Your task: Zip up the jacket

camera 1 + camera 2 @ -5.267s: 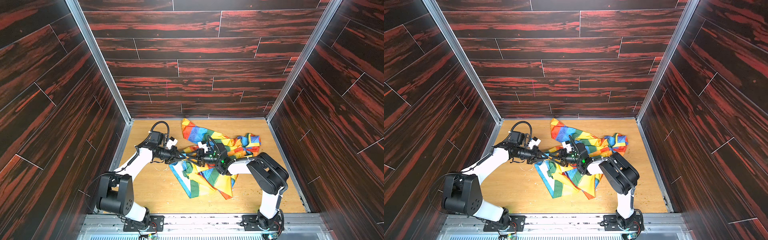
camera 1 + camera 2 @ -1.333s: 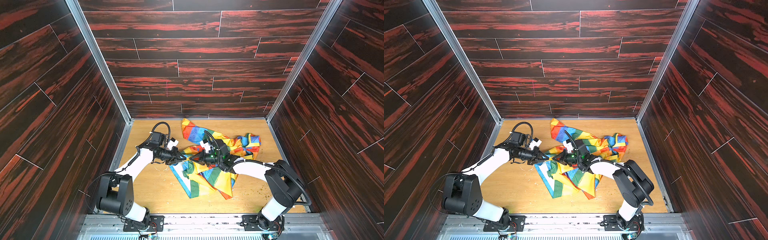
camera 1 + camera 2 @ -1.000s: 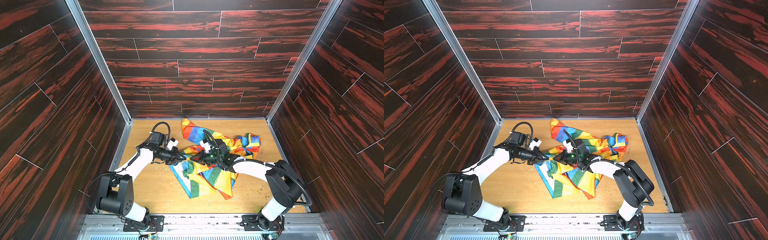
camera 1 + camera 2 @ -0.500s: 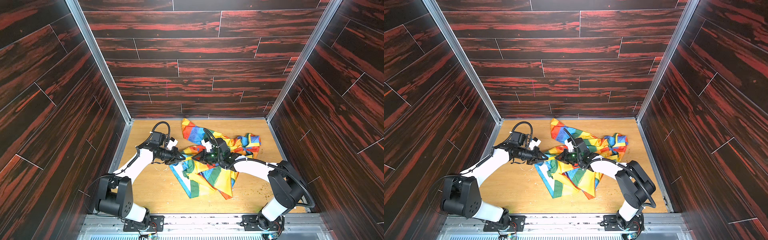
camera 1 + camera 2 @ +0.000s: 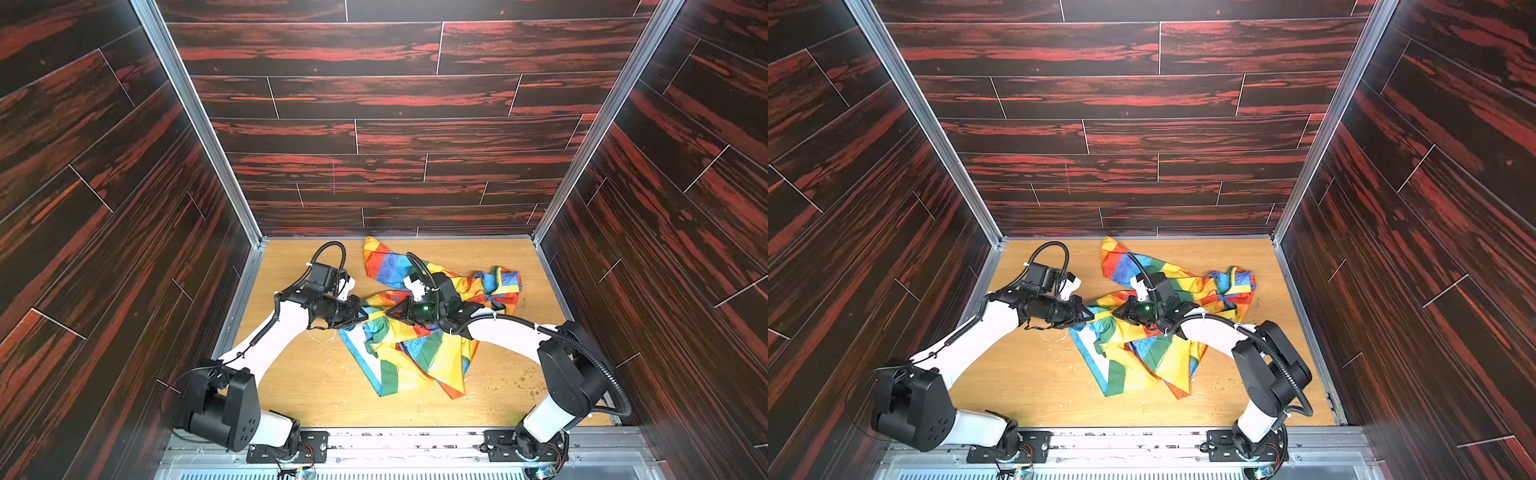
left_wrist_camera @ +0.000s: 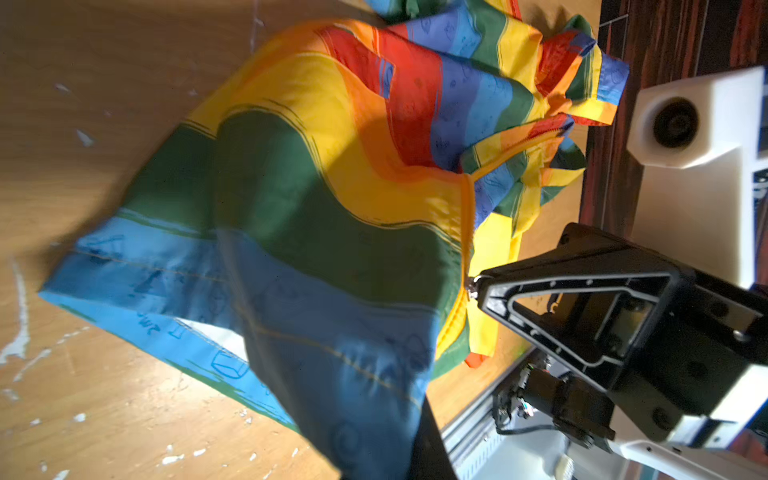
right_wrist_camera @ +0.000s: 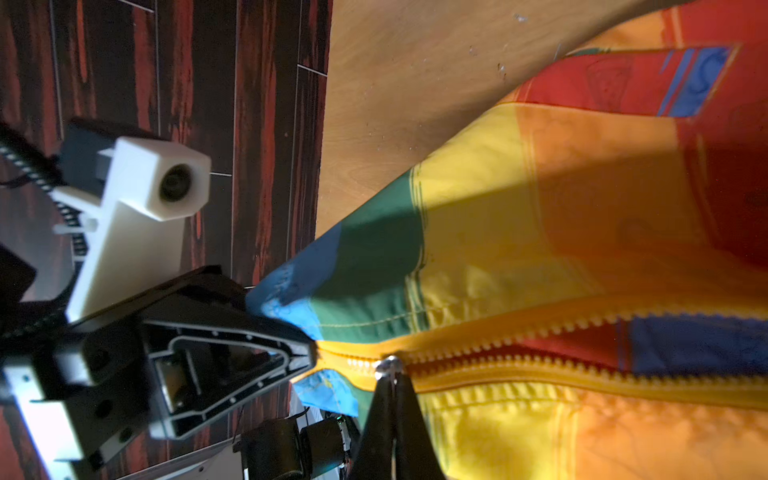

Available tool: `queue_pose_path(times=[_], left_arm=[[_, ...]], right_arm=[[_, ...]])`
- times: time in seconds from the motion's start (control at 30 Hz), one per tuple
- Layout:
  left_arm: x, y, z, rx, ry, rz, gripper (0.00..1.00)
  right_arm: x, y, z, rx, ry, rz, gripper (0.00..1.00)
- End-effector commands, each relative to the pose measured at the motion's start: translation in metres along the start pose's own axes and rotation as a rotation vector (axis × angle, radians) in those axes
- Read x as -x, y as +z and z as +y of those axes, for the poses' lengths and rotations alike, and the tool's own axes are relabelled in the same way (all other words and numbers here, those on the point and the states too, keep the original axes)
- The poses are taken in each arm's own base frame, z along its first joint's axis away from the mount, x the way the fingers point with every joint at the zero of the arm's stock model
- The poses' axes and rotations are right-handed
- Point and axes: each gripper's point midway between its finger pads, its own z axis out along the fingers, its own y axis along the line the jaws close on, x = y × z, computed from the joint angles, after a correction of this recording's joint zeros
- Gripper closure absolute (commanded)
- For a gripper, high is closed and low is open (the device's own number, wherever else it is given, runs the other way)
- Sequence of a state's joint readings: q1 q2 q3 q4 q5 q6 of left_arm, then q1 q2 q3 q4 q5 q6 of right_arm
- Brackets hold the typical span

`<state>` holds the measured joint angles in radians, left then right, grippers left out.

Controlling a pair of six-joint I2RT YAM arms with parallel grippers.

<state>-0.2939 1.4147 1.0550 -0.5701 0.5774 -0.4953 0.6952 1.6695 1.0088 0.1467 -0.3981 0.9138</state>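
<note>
Notably, in both top views your right elbow has swung outward, yet the right fingers and left fingers have barely parted over the jacket on the bench.
Left wrist: left fingers closed, pinching the blue hem.
Right wrist: right fingers clamp the slider; teeth beyond gape. Judging by that, you've hardly zipped anything yet.

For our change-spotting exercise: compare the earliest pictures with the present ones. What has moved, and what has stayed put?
The right arm's elbow has swung outward, away from the jacket. The right gripper has closed on the zipper slider; the left gripper stayed shut on the bottom hem beside it. The jacket lies much as before.
</note>
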Motion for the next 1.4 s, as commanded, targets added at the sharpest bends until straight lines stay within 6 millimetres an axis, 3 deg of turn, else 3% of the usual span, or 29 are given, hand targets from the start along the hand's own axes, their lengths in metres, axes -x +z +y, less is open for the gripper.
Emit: queue_pose_path(times=[0.0, 0.37, 1.37], left_arm=[[0.002, -0.011, 0.007, 0.057, 0.007, -0.055, 1.0], [0.009, -0.011, 0.011, 0.077, 0.014, -0.108, 1.0], [-0.001, -0.003, 0.022, 0.078, 0.006, -0.152, 1.0]], right_arm=[[0.013, -0.012, 0.002, -0.031, -0.018, -0.046, 1.0], [0.02, -0.015, -0.003, -0.066, -0.03, -0.07, 1.0], [0.026, -0.028, -0.028, -0.162, -0.045, -0.095, 1.0]])
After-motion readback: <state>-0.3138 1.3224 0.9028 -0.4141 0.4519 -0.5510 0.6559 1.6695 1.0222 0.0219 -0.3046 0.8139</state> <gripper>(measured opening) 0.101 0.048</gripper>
